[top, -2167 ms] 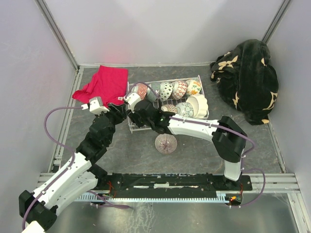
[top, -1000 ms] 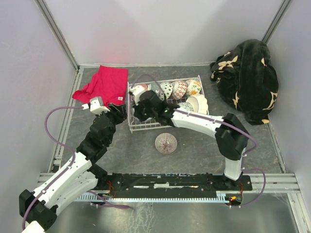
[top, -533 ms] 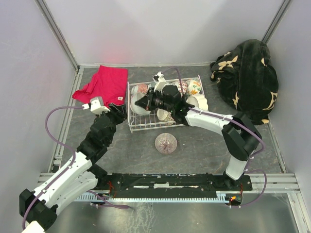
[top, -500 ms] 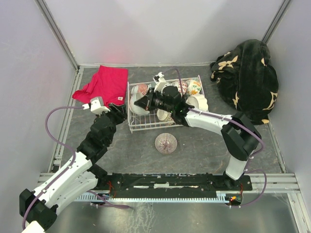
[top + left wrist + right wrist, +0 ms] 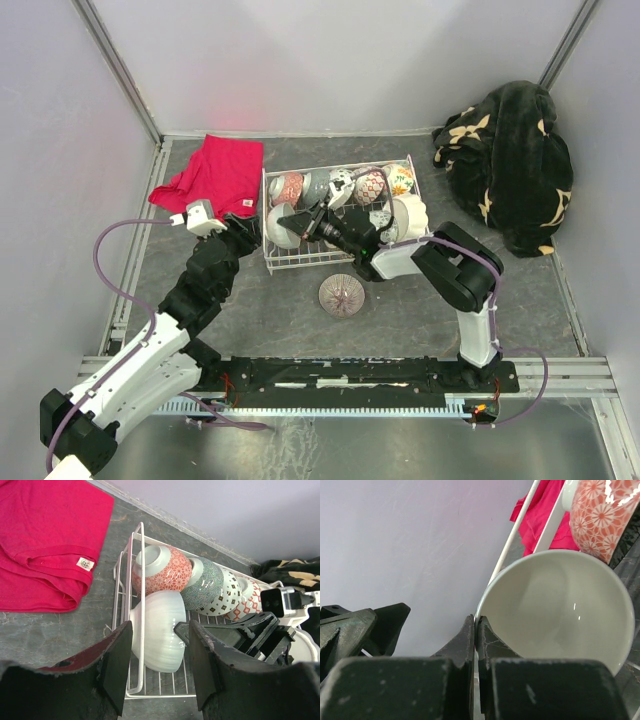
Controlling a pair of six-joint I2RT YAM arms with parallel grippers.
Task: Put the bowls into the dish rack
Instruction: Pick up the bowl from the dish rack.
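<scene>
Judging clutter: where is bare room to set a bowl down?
Bare table between rack and blanket, and around the loose bowl. Crowded: rack's back row, and its front left, where the right gripper pinches the white bowl.

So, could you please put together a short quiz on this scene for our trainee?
1. True or false: the right jaws are shut on the rim of the white bowl.
2. How many bowls sit on the table outside the dish rack: A none, B one, C three?
3. Fill in: the red cloth lies to the rack's ___ side.
Key: 1 true; 2 B, the patterned bowl; 3 left.
</scene>
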